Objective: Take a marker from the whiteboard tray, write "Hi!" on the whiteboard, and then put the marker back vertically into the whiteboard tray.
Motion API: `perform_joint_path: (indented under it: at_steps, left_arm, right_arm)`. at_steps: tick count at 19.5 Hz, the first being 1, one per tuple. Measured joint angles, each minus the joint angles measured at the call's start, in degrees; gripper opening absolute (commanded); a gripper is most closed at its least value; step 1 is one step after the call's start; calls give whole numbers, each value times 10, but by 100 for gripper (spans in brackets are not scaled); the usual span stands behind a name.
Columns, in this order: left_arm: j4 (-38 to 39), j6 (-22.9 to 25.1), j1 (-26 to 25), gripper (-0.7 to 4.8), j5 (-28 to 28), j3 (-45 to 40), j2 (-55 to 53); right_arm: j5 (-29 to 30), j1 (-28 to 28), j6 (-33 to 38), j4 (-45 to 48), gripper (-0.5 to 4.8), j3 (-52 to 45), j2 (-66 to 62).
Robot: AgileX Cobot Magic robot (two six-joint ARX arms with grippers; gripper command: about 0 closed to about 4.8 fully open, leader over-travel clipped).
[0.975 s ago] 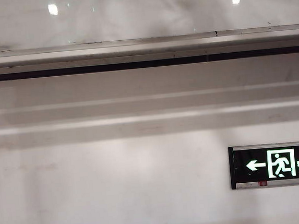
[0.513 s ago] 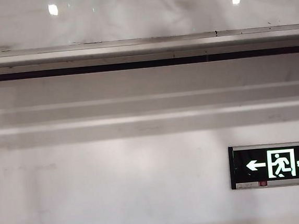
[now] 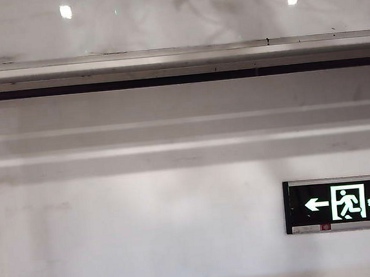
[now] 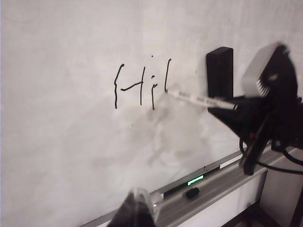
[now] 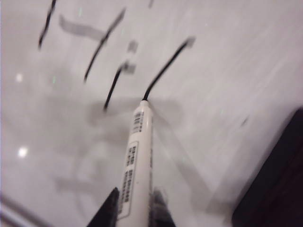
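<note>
Jaws of right gripper [image 5: 134, 208] pinch marker [image 5: 137, 156], tip on whiteboard [image 4: 57, 142] ending stroke after "Hi". Black eraser block [image 4: 219, 71] beside. Left gripper [image 4: 137, 210] low near whiteboard tray [image 4: 222, 182]; jaws shut. Black cap [image 4: 192, 192] lies in tray.

A glossy pale wall [image 3: 148, 232] fills the exterior view, crossed by wide pale mouldings [image 3: 171, 133] beneath a thin black strip [image 3: 102, 86]. A lit exit sign [image 3: 341, 203], its white arrow pointing left beside a running figure on green, is mounted low at the right. Two bright lamp reflections [image 3: 65, 11] shine near the top edge, while soft light leaves a grey shadow band under the lower moulding.
</note>
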State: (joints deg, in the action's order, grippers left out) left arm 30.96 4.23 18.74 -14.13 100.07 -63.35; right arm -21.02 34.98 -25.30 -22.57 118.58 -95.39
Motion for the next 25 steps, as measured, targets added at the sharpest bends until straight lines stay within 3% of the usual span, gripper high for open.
perform_joint_path:
  at_steps: [25]
  left_arm:
    - [6, 0, 0, -6, 0, 0, 2]
  right_arm:
    - [17, 1, 12, -43, -6, -1, 1]
